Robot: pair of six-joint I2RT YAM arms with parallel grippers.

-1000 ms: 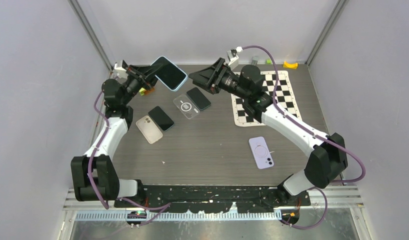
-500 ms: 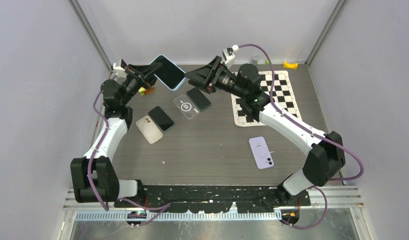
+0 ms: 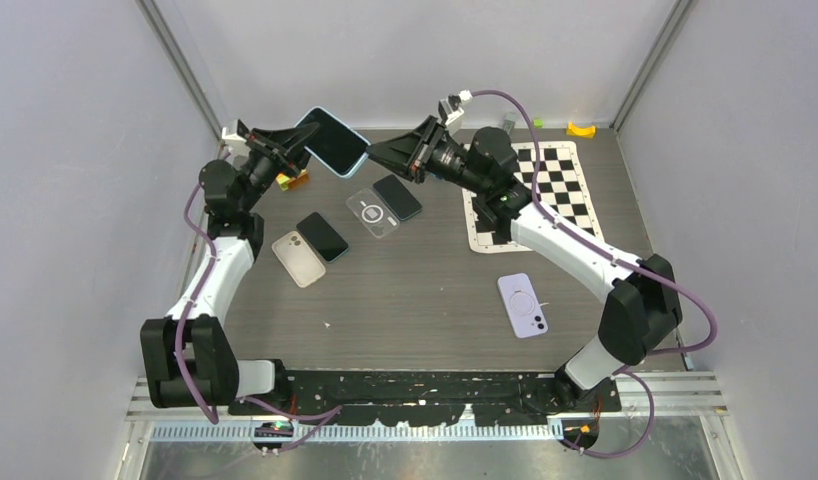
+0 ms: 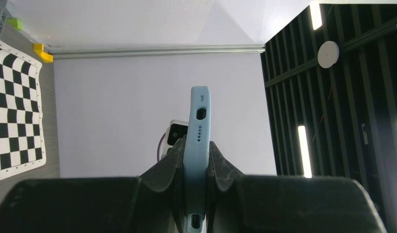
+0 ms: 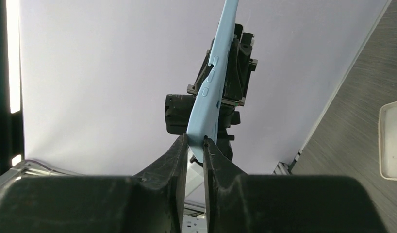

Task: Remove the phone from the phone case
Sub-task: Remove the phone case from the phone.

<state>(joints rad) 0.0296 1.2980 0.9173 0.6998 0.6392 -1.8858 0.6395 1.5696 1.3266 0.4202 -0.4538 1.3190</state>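
A phone in a light blue case (image 3: 330, 140) is held in the air above the far left of the table, screen up and tilted. My left gripper (image 3: 303, 143) is shut on its left end; in the left wrist view the case edge (image 4: 197, 121) stands upright between the fingers of this gripper (image 4: 196, 150). My right gripper (image 3: 370, 153) reaches in from the right. In the right wrist view its tips (image 5: 195, 143) are closed on the lower corner of the blue case (image 5: 212, 92).
On the table lie a clear case (image 3: 372, 212), a dark phone (image 3: 398, 197), a black phone (image 3: 323, 236), a beige case (image 3: 298, 258) and a purple cased phone (image 3: 523, 305). A checkerboard mat (image 3: 545, 185) is at the back right. An orange piece (image 3: 293, 181) is under the left arm.
Both grippers and the blue cased phone have shifted slightly left and toward the back wall together. Things on the table have not moved.
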